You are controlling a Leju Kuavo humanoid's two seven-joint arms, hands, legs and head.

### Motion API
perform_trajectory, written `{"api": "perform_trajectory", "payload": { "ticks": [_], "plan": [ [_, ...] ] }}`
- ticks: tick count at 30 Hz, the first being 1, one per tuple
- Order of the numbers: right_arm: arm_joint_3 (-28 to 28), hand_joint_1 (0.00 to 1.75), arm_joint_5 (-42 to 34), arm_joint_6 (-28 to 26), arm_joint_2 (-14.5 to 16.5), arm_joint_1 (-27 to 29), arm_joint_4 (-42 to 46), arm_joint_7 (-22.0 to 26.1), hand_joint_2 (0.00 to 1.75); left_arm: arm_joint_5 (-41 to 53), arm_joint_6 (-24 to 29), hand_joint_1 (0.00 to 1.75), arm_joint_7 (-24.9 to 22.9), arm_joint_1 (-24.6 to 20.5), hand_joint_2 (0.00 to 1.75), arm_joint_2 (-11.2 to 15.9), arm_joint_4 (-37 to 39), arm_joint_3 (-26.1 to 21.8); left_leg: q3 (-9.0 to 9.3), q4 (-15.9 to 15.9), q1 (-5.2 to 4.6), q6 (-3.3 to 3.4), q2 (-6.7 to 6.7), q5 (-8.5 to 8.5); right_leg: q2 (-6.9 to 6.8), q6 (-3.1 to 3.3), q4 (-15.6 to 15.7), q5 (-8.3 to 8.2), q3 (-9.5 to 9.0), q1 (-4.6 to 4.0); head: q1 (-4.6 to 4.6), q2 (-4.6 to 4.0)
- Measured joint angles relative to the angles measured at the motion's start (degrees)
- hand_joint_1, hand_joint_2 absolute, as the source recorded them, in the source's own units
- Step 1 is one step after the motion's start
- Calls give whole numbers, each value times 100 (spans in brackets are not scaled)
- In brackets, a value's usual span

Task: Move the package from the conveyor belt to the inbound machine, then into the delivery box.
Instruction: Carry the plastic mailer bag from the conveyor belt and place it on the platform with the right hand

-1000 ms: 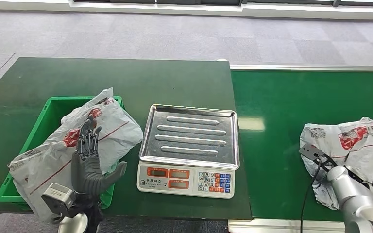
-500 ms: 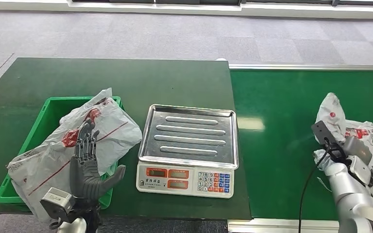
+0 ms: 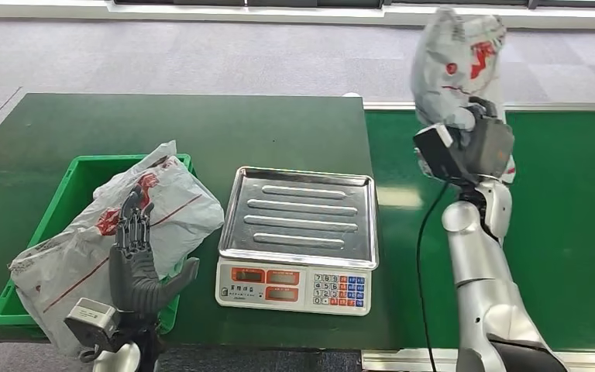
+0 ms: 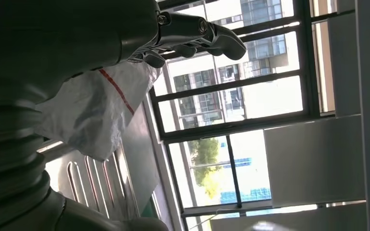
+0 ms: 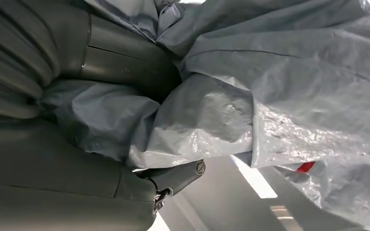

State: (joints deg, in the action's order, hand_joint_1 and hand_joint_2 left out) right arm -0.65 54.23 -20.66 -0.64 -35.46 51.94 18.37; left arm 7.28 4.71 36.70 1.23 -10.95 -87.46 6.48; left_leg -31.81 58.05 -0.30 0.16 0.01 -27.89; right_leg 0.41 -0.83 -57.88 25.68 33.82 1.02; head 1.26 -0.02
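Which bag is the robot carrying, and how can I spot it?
Find the bright green conveyor belt right of the scale. Above it, the right hand holds up a crumpled grey package with red marks; the other bag lies in the green box.

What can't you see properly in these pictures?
- Right hand: head view, its fingers are hidden behind the wrist camera and the bag it holds.
- Scale displays: too small to read.
- Bin inside: covered by the other bag.
- Left hand: whether it touches that bag is unclear.
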Motion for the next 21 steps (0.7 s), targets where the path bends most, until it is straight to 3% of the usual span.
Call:
{"api": "perform_trajectory", "payload": {
  "ticks": [4,8,16,17,20,21],
  "plan": [
    [1169,175,328,1057,357,-221,247,153,175,11,-95,0,53,-251,175,-1,187,71,1,-1,6,-9,0,7,1,7,-2,-4,4,-4,0,0],
    [1982,175,416,1381,692,-413,239,109,175,11,-118,0,60,-413,175,-1,333,112,-2,-1,9,-11,-12,10,-8,10,-2,-5,4,-7,1,0],
    [2684,172,328,1766,955,-589,107,126,175,3,-90,0,65,-517,175,3,480,126,-10,0,7,-10,-15,8,-11,11,0,-5,5,-5,-1,0],
    [2740,144,294,1888,987,-604,48,124,175,-14,-55,0,65,-518,175,4,484,126,-10,0,7,-10,-14,7,-10,11,0,-5,6,-5,-1,0],
    [2947,15,226,2150,1088,-637,-330,-16,175,-146,95,0,57,-516,175,15,477,124,-9,0,8,-11,-16,7,-12,11,0,-5,7,-6,-1,0],
    [3015,0,209,2193,1110,-644,-502,-90,175,-199,138,0,49,-514,175,22,471,122,-10,0,8,-10,-20,7,-16,11,0,-4,6,-6,-1,0]
  ]
}}
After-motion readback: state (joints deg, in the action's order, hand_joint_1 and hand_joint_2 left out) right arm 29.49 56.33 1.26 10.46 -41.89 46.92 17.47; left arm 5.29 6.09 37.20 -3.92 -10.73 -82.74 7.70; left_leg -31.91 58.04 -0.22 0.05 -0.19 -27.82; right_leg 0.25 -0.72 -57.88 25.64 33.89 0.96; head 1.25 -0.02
